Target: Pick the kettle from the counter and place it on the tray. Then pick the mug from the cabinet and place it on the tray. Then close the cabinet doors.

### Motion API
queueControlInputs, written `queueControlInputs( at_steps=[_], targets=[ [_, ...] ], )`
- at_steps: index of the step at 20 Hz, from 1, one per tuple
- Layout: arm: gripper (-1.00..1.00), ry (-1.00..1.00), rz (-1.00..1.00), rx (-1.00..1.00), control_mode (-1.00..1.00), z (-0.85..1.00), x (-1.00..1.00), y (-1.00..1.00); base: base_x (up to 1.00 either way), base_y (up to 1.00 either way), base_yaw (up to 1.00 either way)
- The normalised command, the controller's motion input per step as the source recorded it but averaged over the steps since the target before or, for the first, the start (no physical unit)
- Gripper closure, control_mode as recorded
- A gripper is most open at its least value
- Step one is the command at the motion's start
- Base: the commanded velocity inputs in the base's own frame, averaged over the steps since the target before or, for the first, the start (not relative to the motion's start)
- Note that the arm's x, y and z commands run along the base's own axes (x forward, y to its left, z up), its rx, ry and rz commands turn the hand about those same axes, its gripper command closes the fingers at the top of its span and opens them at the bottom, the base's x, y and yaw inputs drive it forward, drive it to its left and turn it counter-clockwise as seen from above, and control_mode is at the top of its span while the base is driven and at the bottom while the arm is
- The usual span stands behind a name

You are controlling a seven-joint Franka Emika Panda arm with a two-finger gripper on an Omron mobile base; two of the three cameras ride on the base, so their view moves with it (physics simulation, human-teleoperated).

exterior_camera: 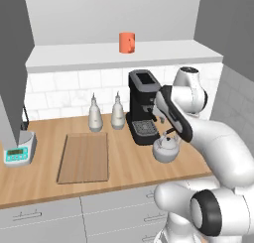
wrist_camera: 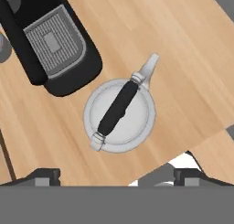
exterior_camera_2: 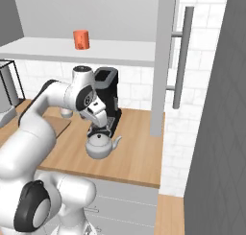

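The squat silver-grey kettle (exterior_camera: pixel 165 149) with the arched black handle stands on the light-brown wood-grain counter (exterior_camera: pixel 129 170), just in front of a black coffee machine (exterior_camera: pixel 143 107). The two-finger gripper (wrist_camera: pixel 116 175) hangs above the kettle with its jaws spread wide, holding nothing. Left of the kettle lies the flat wooden tray (exterior_camera: pixel 84 157); behind that stand two slim grey bottles (exterior_camera: pixel 95 114). The arm hides part of the coffee machine. No writing is readable.

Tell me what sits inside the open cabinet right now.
On the pale shelf of the cabinet stands one orange-red mug, upright, near the middle. Nothing else shows on the visible shelf. The left end is covered by an open door, so that part cannot be checked.
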Motion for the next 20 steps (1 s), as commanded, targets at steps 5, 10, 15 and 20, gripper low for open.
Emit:
queueControlInputs(
  at_steps=[5, 10, 15, 20],
  targets=[
    [-1.00, 0.00, -0.16, 0.09, -1.00, -0.34, 0.43, -0.06, 0.00, 0.00, 0.00],
    [-1.00, 0.00, -0.11, 0.06, -1.00, -0.34, 0.17, -0.01, 0.00, 0.00, 0.00],
    [-1.00, 0.02, -0.07, 0.09, -1.00, -0.25, 0.07, -0.13, 0.00, 0.00, 0.00],
    [1.00, 0.01, -0.04, 0.00, -1.00, -0.25, 0.00, 0.00, 0.00, 0.00, 0.00]
  ],
)
